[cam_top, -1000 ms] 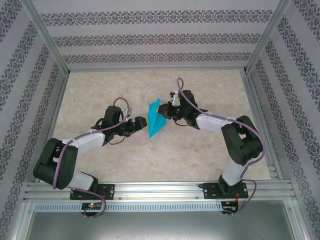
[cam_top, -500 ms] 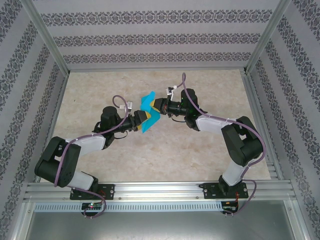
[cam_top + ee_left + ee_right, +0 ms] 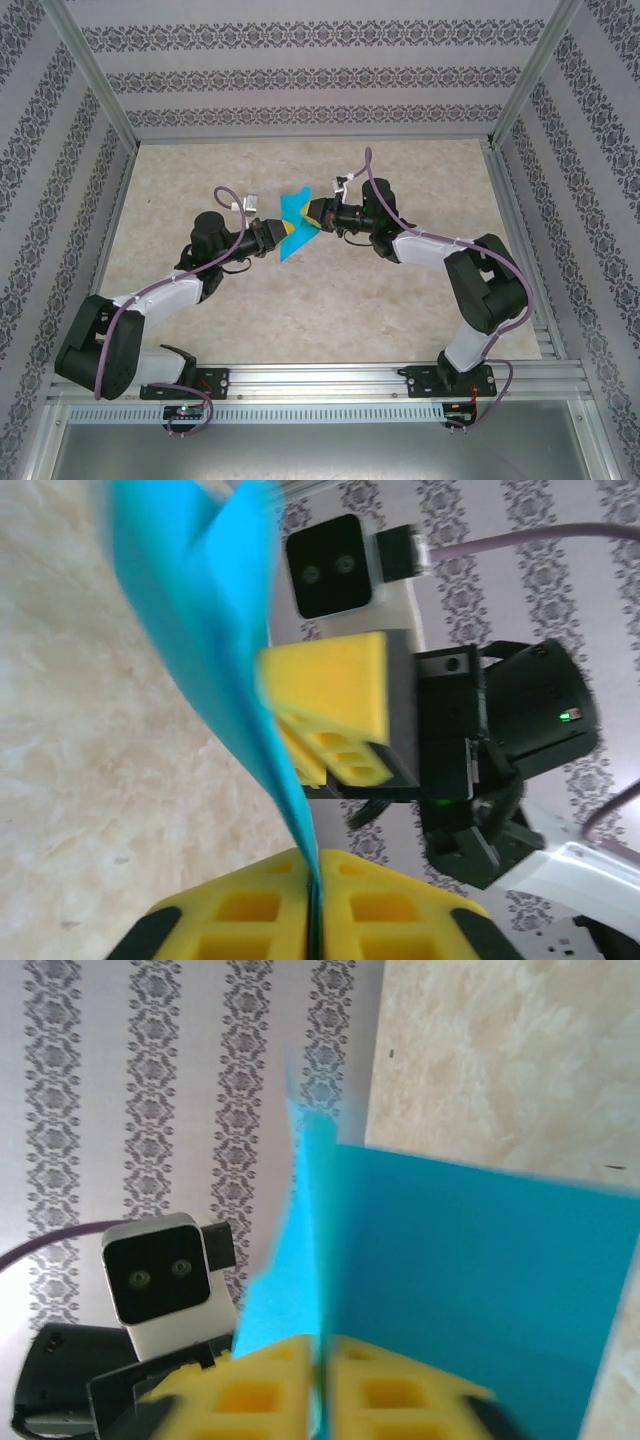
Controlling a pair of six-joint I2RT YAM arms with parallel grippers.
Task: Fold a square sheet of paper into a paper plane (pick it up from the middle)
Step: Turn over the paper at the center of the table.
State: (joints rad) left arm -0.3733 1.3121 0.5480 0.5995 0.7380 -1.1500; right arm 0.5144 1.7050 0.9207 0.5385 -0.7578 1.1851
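The worktop (image 3: pixel 400 320) is bare beige stone pattern, closed in by patterned walls (image 3: pixel 300 80) on the left, far and right sides. A metal rail (image 3: pixel 320 372) runs along the near edge, where both arm bases are bolted. We see the two hands meeting near the middle of the surface, a little left of centre. Open worktop lies all around them, and the walls and corner posts are well apart from them.

The sheet of paper (image 3: pixel 293 210), cyan-blue and already folded along a crease, is held up between the two hands. The left hand (image 3: pixel 281 233) reaches in from the left and is closed on the sheet's lower part. In the left wrist view its yellow fingers (image 3: pixel 240 910) sit tight together, with the blue edge pinched in the seam between them. The right hand (image 3: pixel 312 213) comes in from the right and meets the sheet's upper part from the opposite side. In the right wrist view its pads (image 3: pixel 380 1390) look pressed onto the fold, so we read it as gripping the sheet too. The paper fans out above both sets of fingertips. We cannot tell whether its lowest corner touches the worktop.
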